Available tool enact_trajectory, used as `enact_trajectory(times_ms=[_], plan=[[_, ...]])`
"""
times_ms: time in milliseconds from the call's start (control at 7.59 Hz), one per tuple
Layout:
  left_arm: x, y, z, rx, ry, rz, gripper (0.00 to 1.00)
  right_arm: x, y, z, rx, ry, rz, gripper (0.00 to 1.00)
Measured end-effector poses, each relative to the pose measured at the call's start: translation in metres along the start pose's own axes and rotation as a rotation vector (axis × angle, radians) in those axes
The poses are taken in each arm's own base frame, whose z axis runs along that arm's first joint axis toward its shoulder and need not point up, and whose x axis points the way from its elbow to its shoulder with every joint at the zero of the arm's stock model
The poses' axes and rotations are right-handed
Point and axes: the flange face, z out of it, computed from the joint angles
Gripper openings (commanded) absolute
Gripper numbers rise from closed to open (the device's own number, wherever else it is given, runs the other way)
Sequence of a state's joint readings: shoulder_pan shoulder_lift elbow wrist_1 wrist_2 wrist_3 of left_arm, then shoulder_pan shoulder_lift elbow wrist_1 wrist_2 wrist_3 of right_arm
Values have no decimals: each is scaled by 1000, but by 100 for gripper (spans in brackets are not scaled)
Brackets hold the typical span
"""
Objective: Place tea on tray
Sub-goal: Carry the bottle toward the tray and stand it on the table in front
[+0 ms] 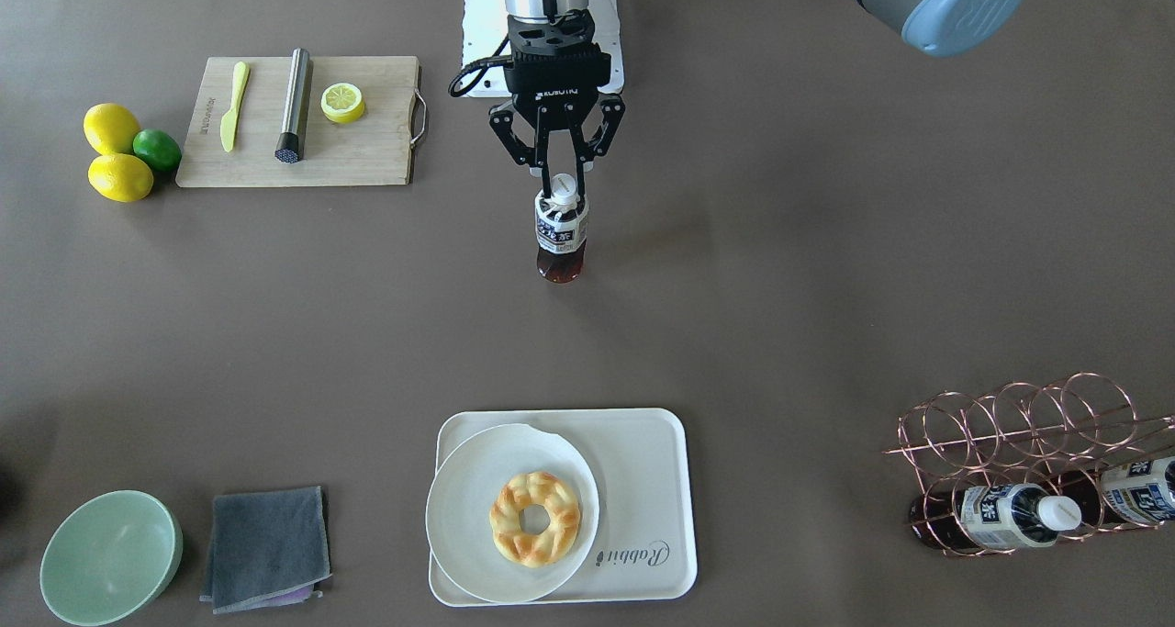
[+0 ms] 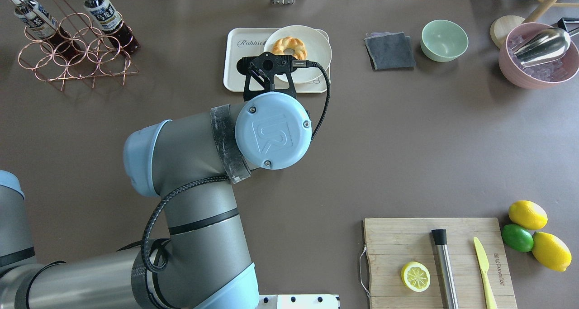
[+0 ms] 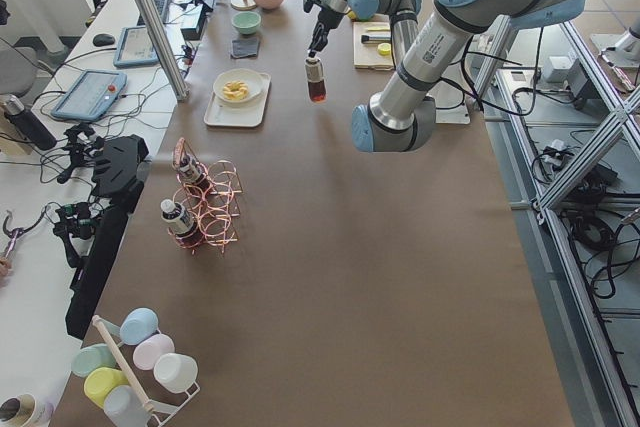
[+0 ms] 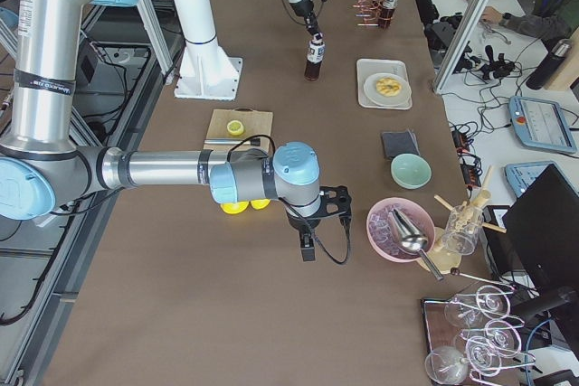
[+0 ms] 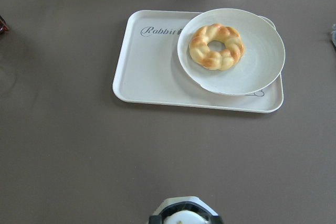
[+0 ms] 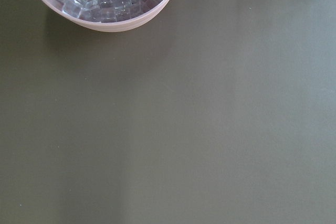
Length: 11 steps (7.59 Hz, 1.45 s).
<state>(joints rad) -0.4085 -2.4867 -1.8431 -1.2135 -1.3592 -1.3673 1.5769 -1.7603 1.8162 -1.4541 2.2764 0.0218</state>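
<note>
My left gripper (image 1: 562,184) is shut on the white cap of a tea bottle (image 1: 561,232) with dark liquid. The bottle hangs upright over the brown table, between the robot's base and the tray. The bottle's cap (image 5: 184,217) shows at the bottom edge of the left wrist view. The cream tray (image 1: 643,480) with "Rabbit" lettering lies ahead (image 5: 152,61). A round white plate (image 1: 468,517) with a donut (image 1: 535,519) covers part of it. Two more bottles (image 1: 1010,515) lie in the copper rack. My right gripper (image 4: 308,243) shows only in the exterior right view; I cannot tell its state.
A copper wire rack (image 1: 1028,443) stands beside the tray's side. A grey cloth (image 1: 266,546) and green bowl (image 1: 108,558) lie on the other side. A cutting board (image 1: 367,150) with knife, metal rod and lemon half, lemons (image 1: 110,127), a lime, and a pink ice bowl (image 6: 105,3).
</note>
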Motion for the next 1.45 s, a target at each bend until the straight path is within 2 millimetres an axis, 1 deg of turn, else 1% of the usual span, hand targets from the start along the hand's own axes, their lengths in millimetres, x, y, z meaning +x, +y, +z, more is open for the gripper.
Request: enact_trajectory(times_ms=[395, 791, 1054, 1186, 1318, 1450], plan=[[5, 7, 11, 15, 2, 0, 0, 2, 5, 3, 14, 0, -9, 100], [7, 14, 12, 28, 0, 8, 0, 3, 8, 4, 20, 0, -13, 100], [4, 19, 17, 30, -1, 11, 0, 4, 9, 4, 20, 0, -13, 100], [3, 20, 18, 30, 1, 12, 30, 4, 9, 4, 20, 0, -13, 100], [2, 20, 19, 30, 2, 13, 98, 4, 9, 4, 20, 0, -13, 100], [2, 20, 18, 30, 5, 17, 98, 4, 9, 4, 20, 0, -13, 100]])
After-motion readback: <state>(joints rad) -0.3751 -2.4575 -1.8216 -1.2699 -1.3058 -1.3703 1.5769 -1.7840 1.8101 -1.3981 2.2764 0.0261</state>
